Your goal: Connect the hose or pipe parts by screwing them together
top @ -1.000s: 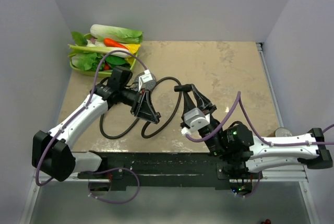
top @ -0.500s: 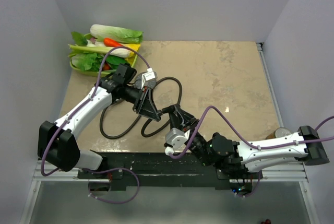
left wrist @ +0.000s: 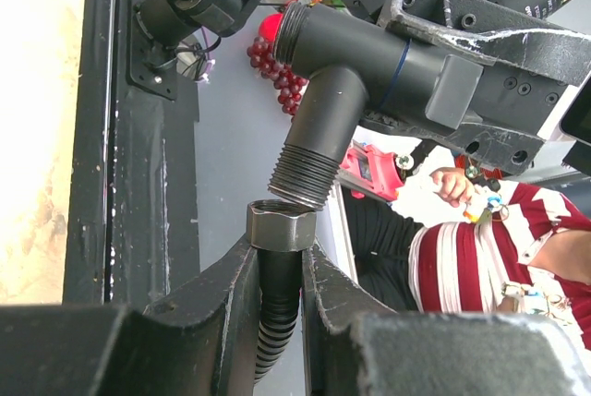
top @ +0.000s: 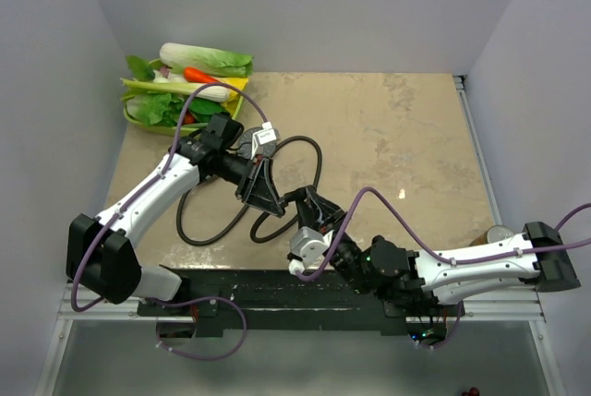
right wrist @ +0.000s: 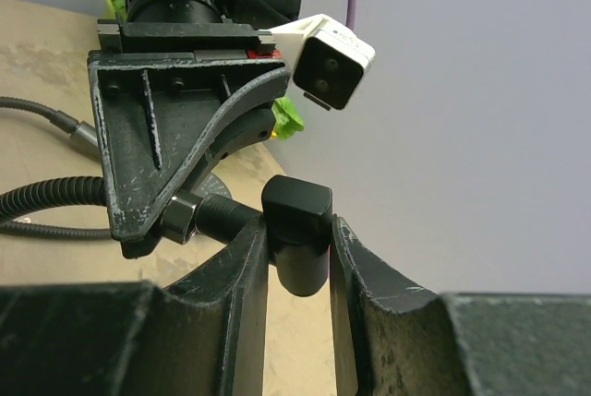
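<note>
My left gripper [left wrist: 280, 254] is shut on the dark ribbed hose [left wrist: 275, 308], just below its metal hex nut [left wrist: 282, 227]. My right gripper [right wrist: 297, 241] is shut on a black pipe fitting [right wrist: 297, 216] with a threaded stub [left wrist: 305, 170]. The stub's tip sits at the mouth of the nut, slightly tilted to it. In the right wrist view the stub [right wrist: 222, 214] and the nut [right wrist: 178, 219] lie end to end. In the top view both grippers, left [top: 267, 198] and right [top: 308, 204], meet above the table's near middle. The rest of the hose [top: 307, 151] loops over the table.
A green basket of vegetables [top: 180, 91] stands at the far left corner. A second metal hose end [right wrist: 78, 135] lies on the table behind the left gripper. The black base rail [top: 277, 290] runs along the near edge. A small round object [top: 500, 233] sits at the right edge.
Over the last second my right arm swung left and down, bringing the fitting to the hose nut. My left gripper stayed almost still. Little has moved in the last half second.
</note>
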`<state>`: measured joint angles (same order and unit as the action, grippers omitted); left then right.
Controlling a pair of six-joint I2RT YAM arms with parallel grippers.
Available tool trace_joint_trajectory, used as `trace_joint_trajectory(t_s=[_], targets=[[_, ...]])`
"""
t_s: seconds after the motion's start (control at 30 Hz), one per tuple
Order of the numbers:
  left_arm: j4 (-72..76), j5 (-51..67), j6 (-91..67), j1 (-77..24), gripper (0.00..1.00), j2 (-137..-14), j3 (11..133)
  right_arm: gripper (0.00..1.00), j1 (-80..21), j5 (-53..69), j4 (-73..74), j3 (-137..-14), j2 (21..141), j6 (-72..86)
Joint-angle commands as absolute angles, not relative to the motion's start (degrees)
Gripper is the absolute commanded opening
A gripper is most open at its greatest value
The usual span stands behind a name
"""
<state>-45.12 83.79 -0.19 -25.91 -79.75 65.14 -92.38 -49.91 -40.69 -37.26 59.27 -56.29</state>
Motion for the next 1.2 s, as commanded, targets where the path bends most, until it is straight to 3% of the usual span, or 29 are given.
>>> trace_joint_trajectory(t_s=[0.0, 1.17], targets=[[-44.3, 97.6, 0.6, -26.3, 0.0, -77.5, 67.6, 0.0, -93.5, -48.7, -44.5, -37.6, 58.9, -54.1], [-38.5, 97.6, -3.9, -30.2, 0.0, -73.7, 70.1, 0.0, -94.9, -48.0, -47.4, -35.9, 59.9, -47.2]])
